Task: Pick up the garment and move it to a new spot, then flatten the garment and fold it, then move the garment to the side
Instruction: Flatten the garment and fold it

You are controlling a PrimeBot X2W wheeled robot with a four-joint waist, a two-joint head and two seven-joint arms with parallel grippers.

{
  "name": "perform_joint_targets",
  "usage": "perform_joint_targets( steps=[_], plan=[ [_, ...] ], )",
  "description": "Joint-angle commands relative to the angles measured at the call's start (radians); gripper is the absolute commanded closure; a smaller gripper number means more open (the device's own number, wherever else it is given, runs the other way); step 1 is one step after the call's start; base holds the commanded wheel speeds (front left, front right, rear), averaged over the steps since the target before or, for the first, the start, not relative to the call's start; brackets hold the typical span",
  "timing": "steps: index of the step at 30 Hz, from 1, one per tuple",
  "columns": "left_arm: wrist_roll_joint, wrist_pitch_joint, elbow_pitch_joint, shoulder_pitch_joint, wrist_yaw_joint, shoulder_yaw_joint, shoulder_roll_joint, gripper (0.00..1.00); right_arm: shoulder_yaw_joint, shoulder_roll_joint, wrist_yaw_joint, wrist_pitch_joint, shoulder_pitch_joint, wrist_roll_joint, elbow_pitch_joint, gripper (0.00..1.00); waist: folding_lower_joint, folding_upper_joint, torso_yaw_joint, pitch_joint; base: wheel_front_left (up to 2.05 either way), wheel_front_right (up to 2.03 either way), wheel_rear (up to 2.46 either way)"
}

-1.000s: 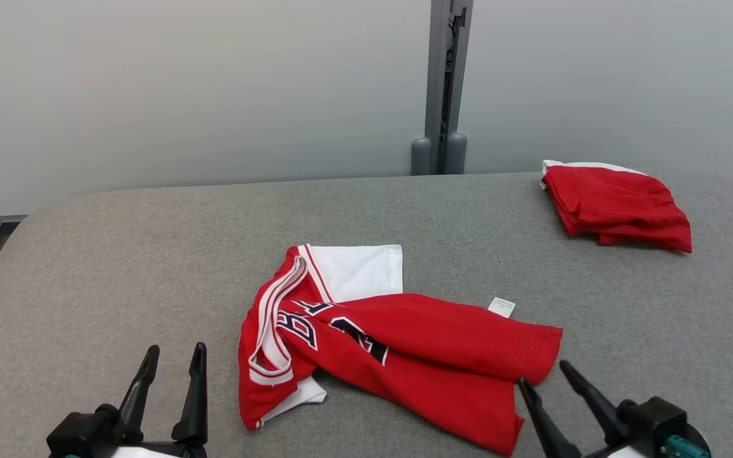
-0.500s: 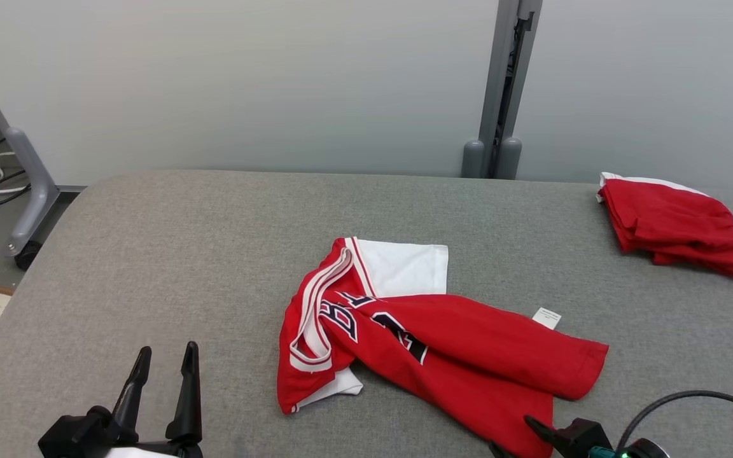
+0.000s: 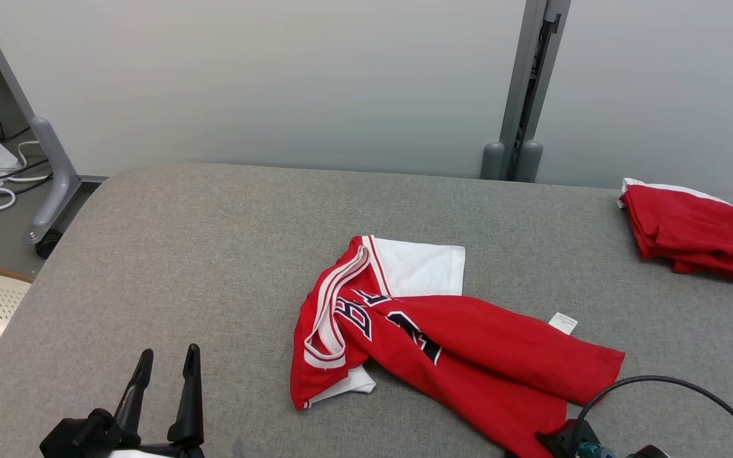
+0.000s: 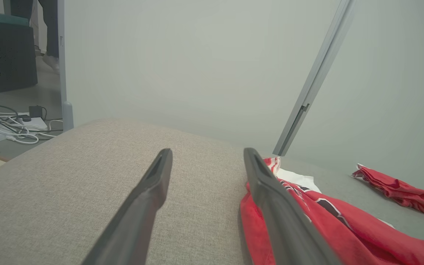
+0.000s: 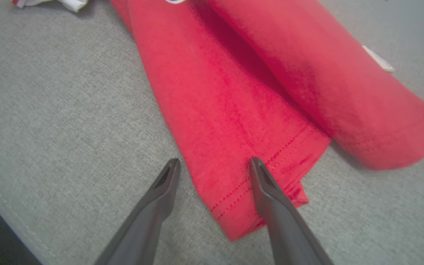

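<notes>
Grey padded tabletop [image 3: 182, 254] w/ pale wall panels behind is carrying the garment [image 3: 468, 356], a red jersey. It's lying crumpled near the middle-front, collar end toward the robot's left, hem end toward its right. Right claw [image 5: 214, 161] is standing wide over the near hem corner, one finger over red fabric, the other over bare tabletop. Can't tell if the tips are touching cloth. Left claw [image 3: 170, 351] is also gaping wide, gripping nothing, hovering over bare tabletop well left of the collar.

Step in hand, prob. the first pick-up. To do it well, right claw is needing to have both tips down at the surface. Then it should be pinching across the stitched hem, catching both layers, not just the top one. Left claw should be coming in to the striped collar edge for a 2nd hold, so cloth is lifting evenly & not dragging. Folded red cloth [image 3: 697, 245] is sitting at far right, so the new spot should be kept apart from it.
</notes>
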Motion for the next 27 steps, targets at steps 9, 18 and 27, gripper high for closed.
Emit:
perform_joint_targets(
  steps=[9, 18, 27],
  plan=[
    [0.01, 0.0, -0.008, 0.006, -0.006, 0.014, -0.006, 0.0, 0.018, -0.001, 0.0, -0.02, -0.015, 0.04, -0.03, 1.0, 0.0, 0.0, -0.016, 0.004, 0.0, 0.0, 0.0],
    [0.015, -0.001, -0.005, 0.003, -0.013, 0.01, 0.001, 0.0, 0.157, -0.169, 0.0, 0.096, -0.04, 0.415, -0.237, 1.0, 0.0, 0.0, -0.058, 0.013, 0.0, 0.0, 0.0],
    [0.017, 0.007, -0.004, -0.031, -0.015, -0.014, 0.017, 0.0, 0.147, -0.346, 0.0, 0.179, -0.144, 0.713, -0.371, 1.0, 0.0, 0.0, -0.061, 0.076, 0.0, 0.0, 0.0]
  ],
)
